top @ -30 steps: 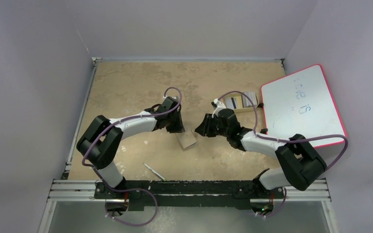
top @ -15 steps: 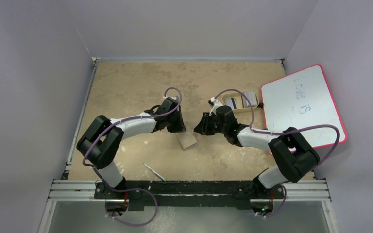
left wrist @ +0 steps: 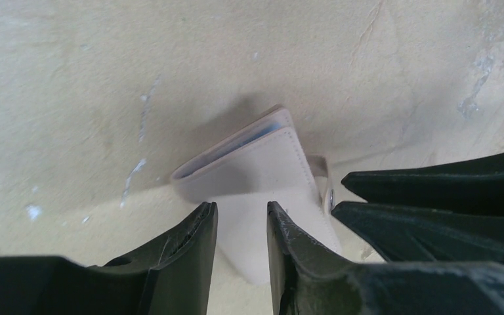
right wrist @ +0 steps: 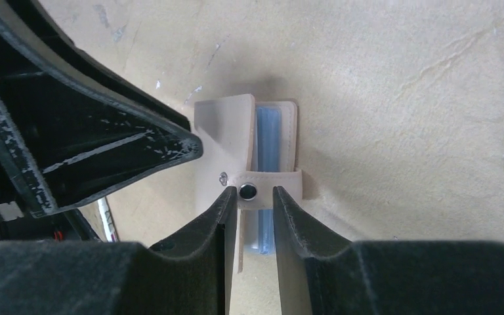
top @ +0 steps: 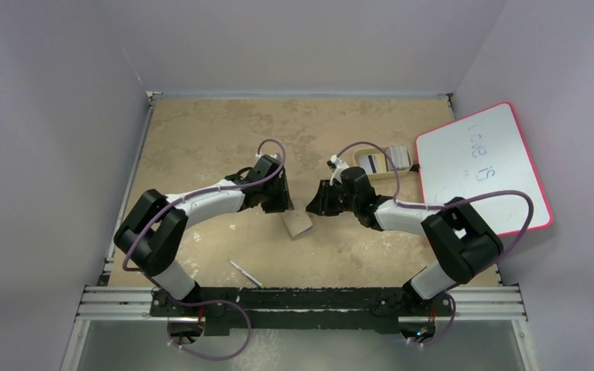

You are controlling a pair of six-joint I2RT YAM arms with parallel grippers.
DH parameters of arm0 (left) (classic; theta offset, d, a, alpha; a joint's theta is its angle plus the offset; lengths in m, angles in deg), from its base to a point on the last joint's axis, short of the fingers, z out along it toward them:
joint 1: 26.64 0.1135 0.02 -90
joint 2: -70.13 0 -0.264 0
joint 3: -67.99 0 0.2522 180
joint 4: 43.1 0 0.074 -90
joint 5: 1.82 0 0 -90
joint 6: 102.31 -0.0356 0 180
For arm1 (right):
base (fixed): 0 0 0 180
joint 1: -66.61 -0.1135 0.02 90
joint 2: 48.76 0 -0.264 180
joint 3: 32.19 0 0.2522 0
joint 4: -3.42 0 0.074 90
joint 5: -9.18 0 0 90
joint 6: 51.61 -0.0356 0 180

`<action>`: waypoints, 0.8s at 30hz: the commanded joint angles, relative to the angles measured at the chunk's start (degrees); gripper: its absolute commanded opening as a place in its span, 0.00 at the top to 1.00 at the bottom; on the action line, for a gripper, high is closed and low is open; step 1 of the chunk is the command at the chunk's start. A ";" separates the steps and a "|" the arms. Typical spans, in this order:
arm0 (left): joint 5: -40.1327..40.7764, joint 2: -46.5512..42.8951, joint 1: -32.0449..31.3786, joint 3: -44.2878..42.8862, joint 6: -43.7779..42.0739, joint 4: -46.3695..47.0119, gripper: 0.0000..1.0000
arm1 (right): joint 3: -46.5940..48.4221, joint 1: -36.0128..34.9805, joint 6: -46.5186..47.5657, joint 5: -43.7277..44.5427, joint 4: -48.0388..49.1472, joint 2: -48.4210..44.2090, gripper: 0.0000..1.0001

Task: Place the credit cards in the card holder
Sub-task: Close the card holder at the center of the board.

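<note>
We see the left gripper (left wrist: 241, 211) with its fingers slightly apart over the card holder (left wrist: 256, 161), gripping nothing we can make out. The right gripper (right wrist: 249, 193) has its fingers flanking the snap tab (right wrist: 287, 178); we cannot tell if they pinch it. Both arms bend inward and meet mid-frame over the one holder. Several credit cards (top: 370, 162) lie in one tray (top: 383, 176), upper right.

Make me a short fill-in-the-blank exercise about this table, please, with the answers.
The credit cards lie in a beige ____. The pockets inside the card holder are coloured ____. The whiteboard has a ____ edge. The right gripper straddles the holder's metal ____.
Answers: tray; blue; pink; snap.
</note>
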 commanded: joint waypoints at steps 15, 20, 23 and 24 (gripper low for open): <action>-1.59 -0.94 1.58 4.87 3.29 4.03 0.60 | 3.63 0.16 2.44 -1.17 -1.15 1.49 0.72; -0.95 1.28 1.63 4.92 2.96 4.67 0.60 | 3.82 0.16 2.61 -1.32 -2.20 0.66 0.72; 0.45 1.93 1.63 4.15 2.48 3.27 0.62 | 4.54 0.16 3.14 -1.46 -2.28 1.02 0.72; 0.76 2.05 1.64 3.87 2.41 2.81 0.64 | 4.83 0.16 3.15 -1.54 -2.18 1.27 0.72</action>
